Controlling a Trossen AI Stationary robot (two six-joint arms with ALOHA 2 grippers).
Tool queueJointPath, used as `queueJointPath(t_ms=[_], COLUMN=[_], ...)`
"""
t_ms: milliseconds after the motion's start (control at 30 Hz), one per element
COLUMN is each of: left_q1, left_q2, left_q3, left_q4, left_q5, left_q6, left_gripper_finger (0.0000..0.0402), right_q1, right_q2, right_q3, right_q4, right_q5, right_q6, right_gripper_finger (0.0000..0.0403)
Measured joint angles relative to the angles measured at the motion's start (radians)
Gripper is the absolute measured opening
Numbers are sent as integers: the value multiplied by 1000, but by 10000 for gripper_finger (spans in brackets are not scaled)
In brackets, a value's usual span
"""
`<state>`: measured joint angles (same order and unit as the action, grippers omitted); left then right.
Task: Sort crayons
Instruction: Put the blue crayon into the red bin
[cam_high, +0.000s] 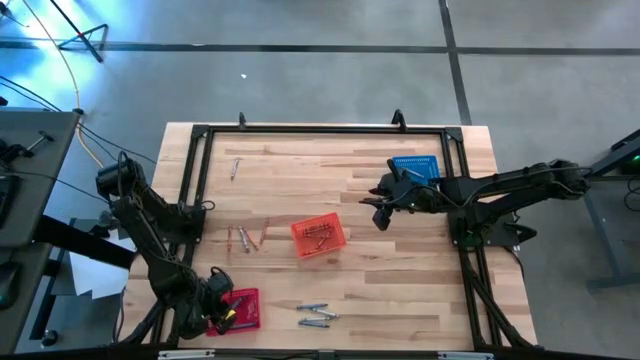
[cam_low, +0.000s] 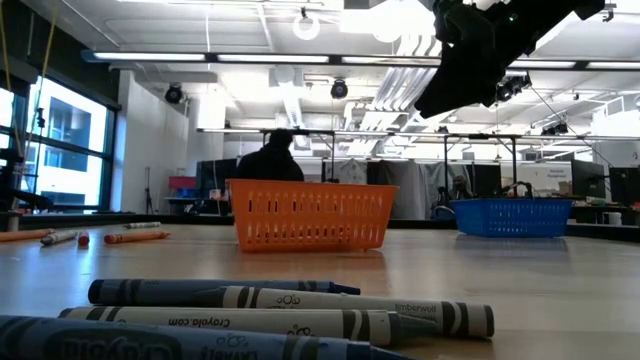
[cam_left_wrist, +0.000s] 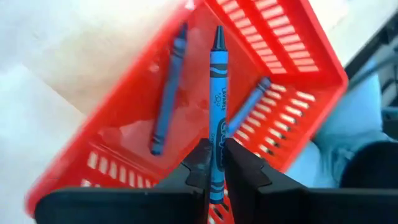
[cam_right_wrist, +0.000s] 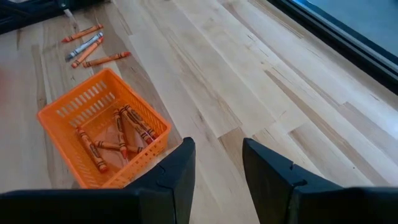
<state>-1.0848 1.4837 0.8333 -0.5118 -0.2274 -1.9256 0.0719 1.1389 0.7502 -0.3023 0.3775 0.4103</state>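
While the left gripper (cam_left_wrist: 214, 163) pinches the blue crayon (cam_left_wrist: 217, 112) just above the red basket (cam_left_wrist: 292, 43), spread fully, then lift straight so it joins the two blue ones below. Right gripper (cam_right_wrist: 217, 165) waits spread, empty, orange basket (cam_right_wrist: 62, 112) ahead.

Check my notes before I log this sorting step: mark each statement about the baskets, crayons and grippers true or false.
1. The left gripper has a blue crayon between its fingers over the red basket. True.
2. The red basket is empty. False: blue crayons lie in it.
3. The right gripper holds a crayon. False: it is open and empty.
4. The orange basket holds orange crayons. True.
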Motion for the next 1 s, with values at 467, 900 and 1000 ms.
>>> queueJointPath(t_ms=[467, 900, 1000], left_q1=[1, 1, 1], left_q2=[0, 0, 0], left_q3=[0, 0, 0], left_q4=[10, 25, 54], left_q5=[14, 1, -31], left_q6=[-27, 18, 83], left_gripper_finger=[29, 29, 29], right_q1=[0, 0, 0], right_q2=[0, 1, 1], right_q3=[0, 0, 0], right_q4=[0, 0, 0], right_q5=[6, 13, 13], right_q6=[-7, -8, -8], right_gripper_finger=[129, 129, 129])
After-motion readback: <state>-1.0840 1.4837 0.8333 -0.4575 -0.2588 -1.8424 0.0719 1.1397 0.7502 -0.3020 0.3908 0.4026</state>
